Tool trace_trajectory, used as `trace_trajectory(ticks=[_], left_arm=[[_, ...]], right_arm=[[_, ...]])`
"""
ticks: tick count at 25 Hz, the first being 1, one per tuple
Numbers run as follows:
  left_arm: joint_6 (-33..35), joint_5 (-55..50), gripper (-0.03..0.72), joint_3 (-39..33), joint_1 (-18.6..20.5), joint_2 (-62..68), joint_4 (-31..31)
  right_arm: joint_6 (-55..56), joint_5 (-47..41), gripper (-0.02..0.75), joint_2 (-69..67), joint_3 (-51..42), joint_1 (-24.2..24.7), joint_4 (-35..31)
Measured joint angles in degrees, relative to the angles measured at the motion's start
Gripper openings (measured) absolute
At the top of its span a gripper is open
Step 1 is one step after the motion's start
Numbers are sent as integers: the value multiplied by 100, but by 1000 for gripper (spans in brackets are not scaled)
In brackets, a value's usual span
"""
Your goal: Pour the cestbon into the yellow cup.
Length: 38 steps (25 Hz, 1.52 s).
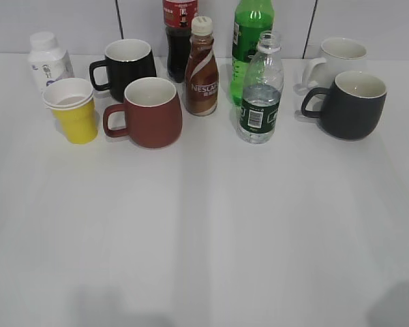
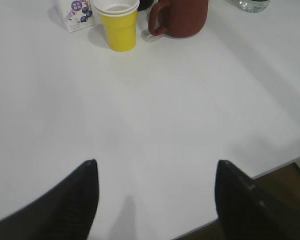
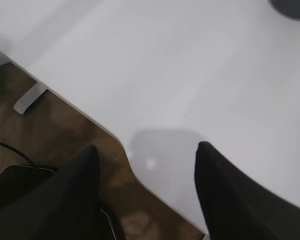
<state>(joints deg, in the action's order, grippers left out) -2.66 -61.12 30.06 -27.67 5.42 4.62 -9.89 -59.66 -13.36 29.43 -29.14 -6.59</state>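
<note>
I see the whole near half of the desk (image 1: 204, 245) bare, so either arm has open passage there. The cestbon (image 1: 261, 92) stands with clear gaps to both sides, though the green soda bottle (image 1: 249, 41) crowds it from behind. The yellow cup (image 1: 73, 110) is hemmed in: the dark red mug (image 1: 147, 112) just beside it, a white bottle (image 1: 48, 60) close behind.

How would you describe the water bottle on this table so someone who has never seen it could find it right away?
Look along the back row of drinks on the white table, right of the brown coffee bottle. Just in front of the tall bright green soda bottle stands the water bottle. It is the only clear one, capless, with a dark green label.
</note>
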Motion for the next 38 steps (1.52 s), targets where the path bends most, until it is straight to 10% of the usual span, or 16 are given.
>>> trace_trajectory(ticks=[6,16,38], left_arm=[[0,6,547,0,524,0,-6],[0,11,505,0,2362,-542,-11],[2,19,474,0,2394,-584,-11]], right_arm=[[-6,0,449,39,0,260,-25],[-6,-7,449,1336,0,2924,-81],[-12,-7,449,1387,-33,2857,-158]])
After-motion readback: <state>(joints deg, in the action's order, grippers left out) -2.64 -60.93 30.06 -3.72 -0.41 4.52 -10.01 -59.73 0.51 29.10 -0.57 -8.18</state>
